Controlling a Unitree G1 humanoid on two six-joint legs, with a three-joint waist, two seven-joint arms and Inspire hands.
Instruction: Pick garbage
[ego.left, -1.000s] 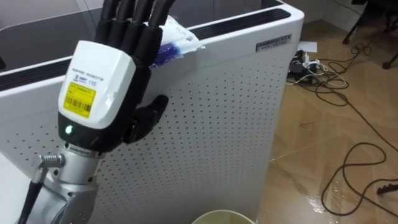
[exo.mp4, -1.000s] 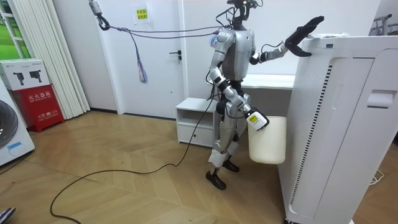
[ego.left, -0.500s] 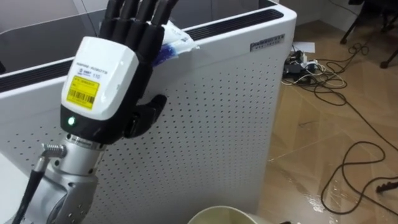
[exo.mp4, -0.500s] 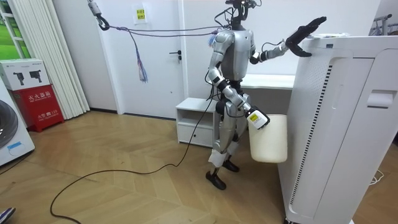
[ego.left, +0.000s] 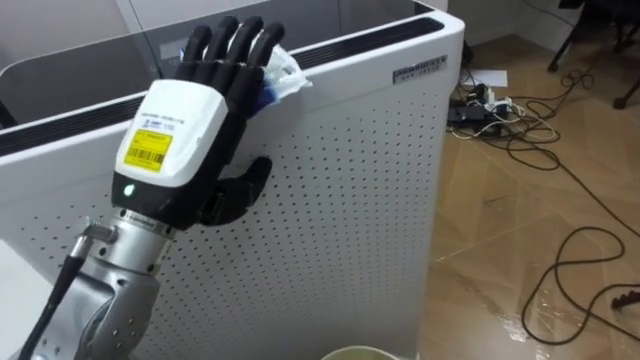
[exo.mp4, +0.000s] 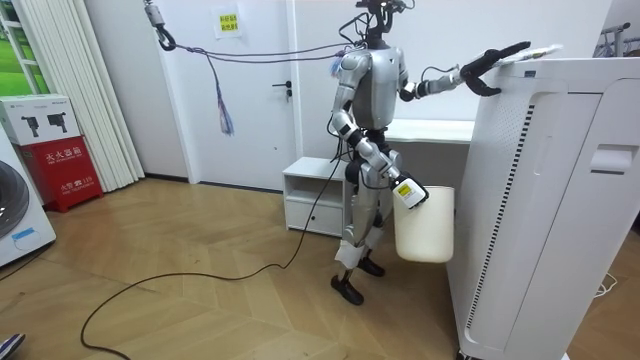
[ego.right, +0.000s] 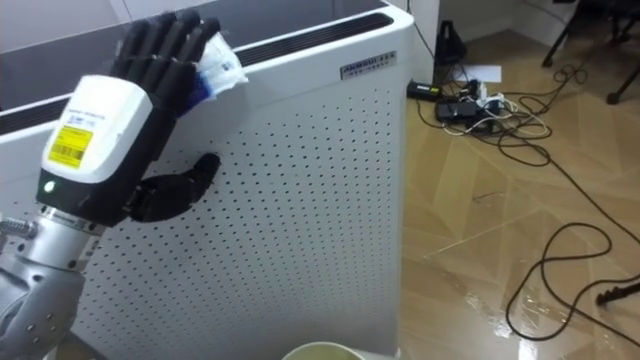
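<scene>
Garbage (ego.left: 281, 73): crumpled white-and-blue wrapper, lying on the top edge of a tall white unit (ego.left: 350, 200) with a perforated front, around the middle of the visible edge. Not picked up yet.

Left hand (ego.left: 178, 140) is raised in front of the unit's upper left, back of the hand to the camera. Fingers (ego.left: 238, 45) are nearly straight and spread, with tips over the top edge, touching or just beside the wrapper's left side; contact can't be confirmed. Thumb (ego.left: 243, 186) sticks out right, low against the perforated panel, well apart from the wrapper. Nothing is enclosed, so no grip.

In the room view the robot stands upright close to the unit, which is on the room view's right. One arm stretches up to the unit's top; the other hangs low. Right hand (exo.mp4: 407, 193) is at the rim of a cream bin (exo.mp4: 425, 225) carried at thigh height. How its fingers sit on the bin can't be told. Bin rim also shows at the near edge of the eye views, below the raised hand.

Progress, as a judgement: early, reach about done. Left to do: close the fingers on the wrapper, lift it off the top, then probably drop it into the bin. Loose cables (ego.left: 560, 180) lie on the wooden floor to the right, not involved.
</scene>
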